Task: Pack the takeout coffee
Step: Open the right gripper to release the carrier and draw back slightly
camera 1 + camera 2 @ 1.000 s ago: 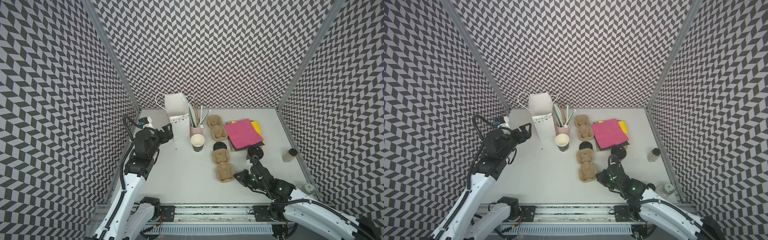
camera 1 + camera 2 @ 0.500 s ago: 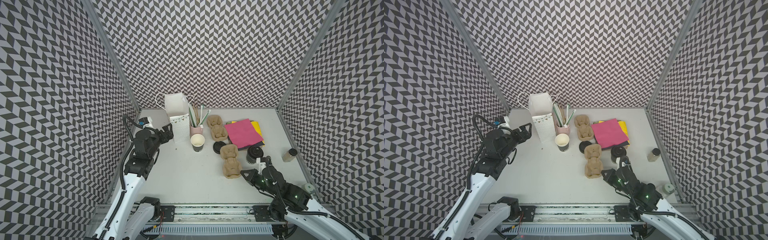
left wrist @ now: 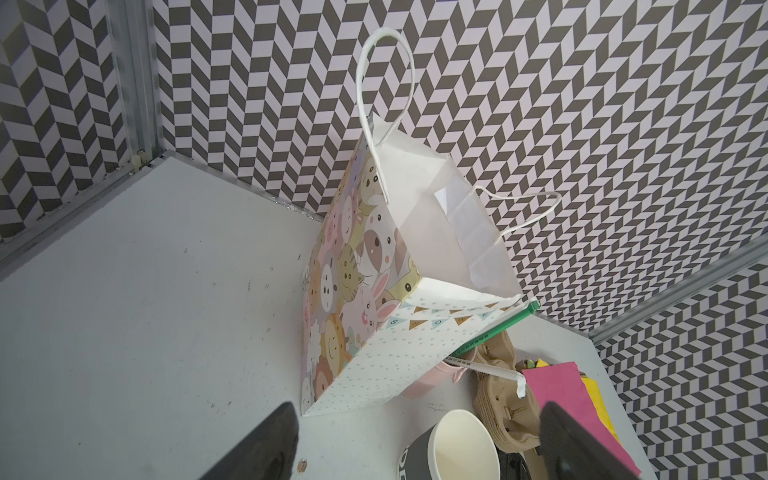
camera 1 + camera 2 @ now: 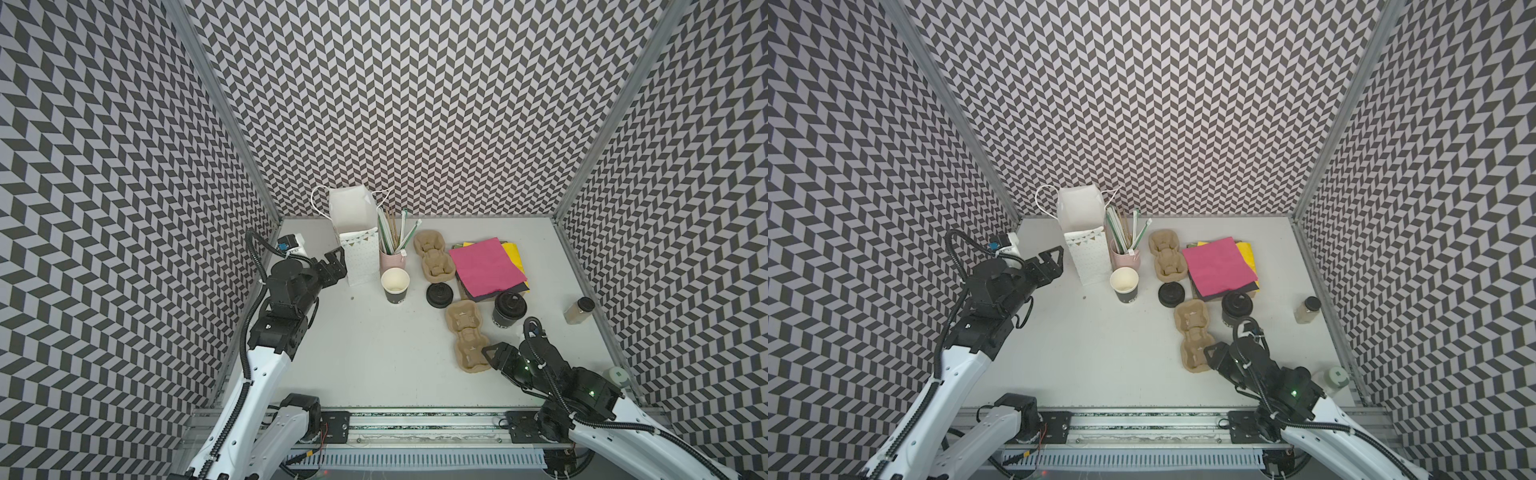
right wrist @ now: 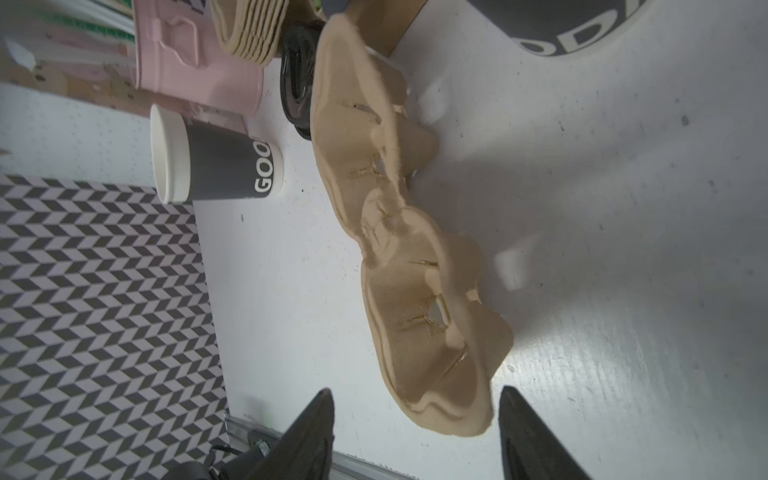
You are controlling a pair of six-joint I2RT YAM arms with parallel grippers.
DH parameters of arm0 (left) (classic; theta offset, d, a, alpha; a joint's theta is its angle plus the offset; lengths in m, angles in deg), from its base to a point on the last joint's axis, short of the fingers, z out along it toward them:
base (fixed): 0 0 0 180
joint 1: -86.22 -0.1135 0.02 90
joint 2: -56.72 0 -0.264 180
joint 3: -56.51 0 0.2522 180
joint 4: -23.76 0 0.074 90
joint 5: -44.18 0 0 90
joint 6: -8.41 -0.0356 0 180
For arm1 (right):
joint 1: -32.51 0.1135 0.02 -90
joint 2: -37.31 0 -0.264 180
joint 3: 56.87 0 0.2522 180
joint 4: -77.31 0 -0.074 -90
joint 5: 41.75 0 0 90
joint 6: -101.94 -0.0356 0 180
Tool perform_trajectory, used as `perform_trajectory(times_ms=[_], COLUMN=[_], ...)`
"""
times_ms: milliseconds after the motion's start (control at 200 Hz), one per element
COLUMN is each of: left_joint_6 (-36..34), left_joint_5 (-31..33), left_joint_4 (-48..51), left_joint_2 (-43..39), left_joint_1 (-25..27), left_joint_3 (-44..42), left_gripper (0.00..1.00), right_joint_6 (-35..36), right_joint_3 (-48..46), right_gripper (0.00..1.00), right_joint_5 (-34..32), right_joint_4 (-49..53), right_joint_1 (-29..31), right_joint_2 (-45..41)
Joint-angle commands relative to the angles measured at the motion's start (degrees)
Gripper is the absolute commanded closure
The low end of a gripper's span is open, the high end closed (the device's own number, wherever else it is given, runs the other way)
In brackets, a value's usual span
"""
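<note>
my right claw [image 4: 496, 357] is released, its fingers [image 5: 309, 432] spread apart with nothing gripped. the near end of a tan pulp cup carrier [image 4: 465, 336] lies just ahead of them, and from my right wrist view i cannot tell whether either finger touches it. the carrier lies flat, running from near the front edge of the worktop [image 4: 374, 357] back toward the middle.

the takeout coffee [image 4: 509, 309] stands upright with its black lid on, between the middle of the worktop and the right edge. it is just beside the far end of that carrier and close to the stack of napkins [image 4: 486, 266], pink on top.

my left claw [image 4: 337, 266] is also released and holds nothing. it hangs near the left edge, just beside the white paper bag [image 4: 353, 232], which stands open by the back edge.

next to the bag stands a pink holder of straws [image 4: 390, 259], with a lidless cup [image 4: 395, 284] in front of it. a loose black lid [image 4: 439, 295] lies by a second stack of carriers [image 4: 432, 257]. a small tan bottle [image 4: 578, 311] stands by the right edge.
</note>
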Motion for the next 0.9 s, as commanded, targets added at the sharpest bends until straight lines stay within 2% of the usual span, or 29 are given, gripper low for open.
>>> perform_trajectory(times_ms=[0,165,245,401,456,536,691,896], left_joint_6=[-0.3,-0.5,-0.8,-0.8,-0.9,-1.6,-3.2,-4.0], left_joint_5=[-0.1,0.6,2.1,4.6,6.4,8.4,4.7,10.9], left_joint_4=[-0.6,-0.4,0.5,4.9,6.6,8.9,13.6,21.0], left_joint_2=[0.0,-0.4,-0.9,-2.6,-2.1,1.3,13.1,25.3], left_joint_1=[-0.1,-0.1,0.4,0.7,0.7,0.6,0.6,-0.1], left_joint_3=[0.1,0.3,1.2,5.1,6.7,10.6,21.5,34.3], left_gripper=[0.09,0.09,0.08,0.06,0.05,0.03,0.00,0.02], right_joint_6=[1.4,9.6,16.9,25.1,27.1,29.2,29.9,31.4], right_joint_3=[4.6,12.6,18.4,28.6,30.1,29.8,29.1,30.1], right_gripper=[0.24,0.09,0.02,0.01,0.01,0.01,0.01,0.01], right_joint_5=[-4.6,-7.1,-8.2,-13.6,-13.6,-11.6,-7.8,-7.2], right_joint_4=[1.0,0.1,0.1,4.6,3.9,0.1,-3.8,-2.3], right_joint_1=[0.1,0.1,0.0,0.0,0.0,0.0,0.1,0.1], right_joint_2=[-1.1,6.8,13.3,21.8,22.7,23.2,24.5,24.1])
